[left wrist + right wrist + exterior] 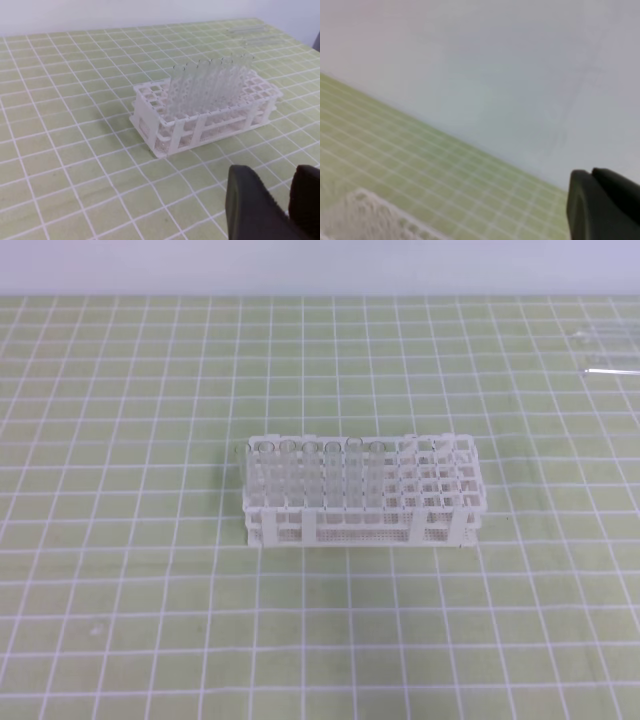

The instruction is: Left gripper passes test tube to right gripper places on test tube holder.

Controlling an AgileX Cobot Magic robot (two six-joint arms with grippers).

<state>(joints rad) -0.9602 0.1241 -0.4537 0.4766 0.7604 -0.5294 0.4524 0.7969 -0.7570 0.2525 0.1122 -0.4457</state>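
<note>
The white test tube holder [440, 525] stands mid-table, with several clear test tubes [310, 475] upright in its left half. The left wrist view looks at it [150, 120] from the near side, those tubes [210, 85] rising from its front row. My left gripper [282, 212] shows at that view's bottom right, short of the rack. It is open with nothing between its black fingers [250, 210]. My right gripper [591, 175] is shut and empty, held up facing the wall. A blurred white corner of the holder [365, 215] lies below it. Neither gripper appears in the exterior high view.
Loose clear tubes [608, 370] lie flat on the green gridded mat at the far right back, also visible in the left wrist view as faint tubes [245, 31]. A pale wall runs along the table's far edge.
</note>
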